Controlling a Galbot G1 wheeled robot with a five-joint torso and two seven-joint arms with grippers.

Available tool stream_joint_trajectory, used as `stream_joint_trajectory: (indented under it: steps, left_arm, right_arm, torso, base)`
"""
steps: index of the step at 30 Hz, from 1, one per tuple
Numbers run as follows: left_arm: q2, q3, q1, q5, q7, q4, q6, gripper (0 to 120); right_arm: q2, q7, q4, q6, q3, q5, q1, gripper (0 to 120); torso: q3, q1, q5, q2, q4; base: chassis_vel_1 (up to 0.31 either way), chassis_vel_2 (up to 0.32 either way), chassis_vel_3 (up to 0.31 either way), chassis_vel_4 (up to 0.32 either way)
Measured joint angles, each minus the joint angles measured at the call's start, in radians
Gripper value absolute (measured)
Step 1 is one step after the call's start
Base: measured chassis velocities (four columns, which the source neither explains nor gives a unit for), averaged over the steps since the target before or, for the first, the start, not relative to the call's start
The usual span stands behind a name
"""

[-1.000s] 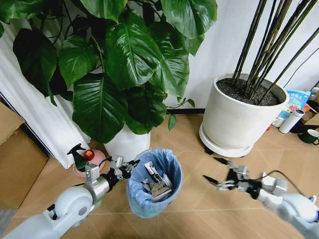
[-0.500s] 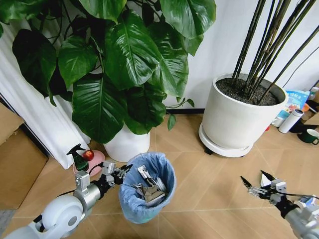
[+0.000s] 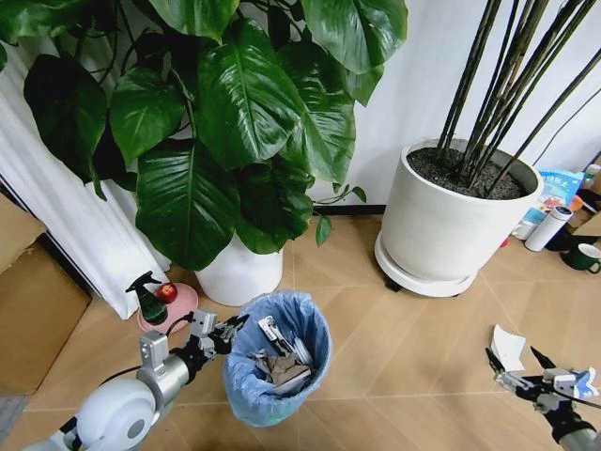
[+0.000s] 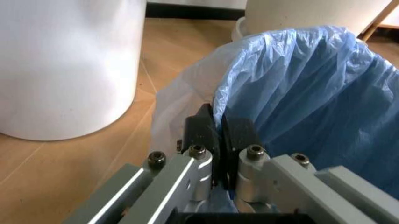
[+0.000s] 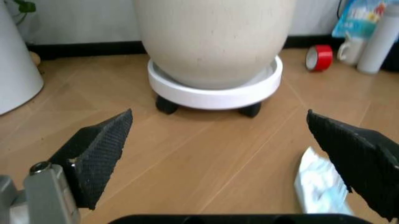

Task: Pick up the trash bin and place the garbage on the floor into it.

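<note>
The trash bin (image 3: 277, 362), lined with a crinkled light-blue bag, sits low in the middle of the head view with several scraps of garbage (image 3: 282, 355) inside. My left gripper (image 3: 223, 331) is shut on its far-left rim; the left wrist view shows both fingers (image 4: 203, 133) pinched over the bag's edge (image 4: 299, 70). At the lower right, my right gripper (image 3: 521, 368) is open well above the floor (image 3: 404, 338). A white crumpled scrap (image 3: 508, 346) lies below it, also visible in the right wrist view (image 5: 318, 186) between the wide-spread fingers (image 5: 100, 149).
A large white pot on a wheeled saucer (image 3: 451, 225) stands ahead of the right gripper. The leafy plant's white pot (image 3: 239, 272) is just behind the bin. A red tape roll (image 5: 320, 57), bottle (image 3: 547, 228) and mug (image 3: 584, 257) sit at far right; a cardboard box (image 3: 33, 310) stands at left.
My right gripper has drawn back from beside the bin to the lower right, close to the white scrap. The bin and left gripper have shifted slightly left and nearer.
</note>
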Motion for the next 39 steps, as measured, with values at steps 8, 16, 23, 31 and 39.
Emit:
stream_joint_trajectory:
  steps: [8,16,23,31,39]
  left_arm:
    - [-0.012,-0.01,0.016,0.007,-0.006,-0.01,0.0,0]
    - [-0.02,-0.009,0.017,0.013,-0.007,-0.006,0.0,0]
    - [-0.028,-0.004,0.016,0.014,-0.008,-0.005,0.0,0]
    - [-0.028,-0.003,0.015,0.015,-0.008,-0.006,0.001,0]
    - [-0.032,0.001,0.01,0.014,-0.008,-0.006,0.002,0]
  right_arm:
    - [0.064,-0.01,-0.026,-0.009,-0.017,0.016,0.044,100]
    - [0.054,-0.011,-0.033,-0.013,-0.026,0.033,0.056,100]
    - [0.044,-0.014,-0.038,-0.013,-0.025,0.037,0.053,100]
    - [0.032,-0.017,-0.042,-0.012,-0.023,0.04,0.048,100]
    - [0.028,-0.017,-0.048,-0.013,-0.027,0.042,0.05,100]
  torso:
    - [0.0,0.0,0.0001,0.0,0.0001]
    - [0.0,0.0,0.0002,0.0,0.0]
    - [0.0,0.0,0.0002,0.0,0.0]
    - [0.0,0.0,0.0,0.0,-0.0001]
    - [0.0,0.0,0.0003,0.0,0.0]
  base:
    - [0.0,0.0,0.0,0.0]
    - [-0.06,-0.065,0.059,0.053]
    - [-0.09,-0.102,0.092,0.094]
    - [-0.065,-0.075,0.072,0.075]
    - [-0.076,-0.081,0.08,0.087]
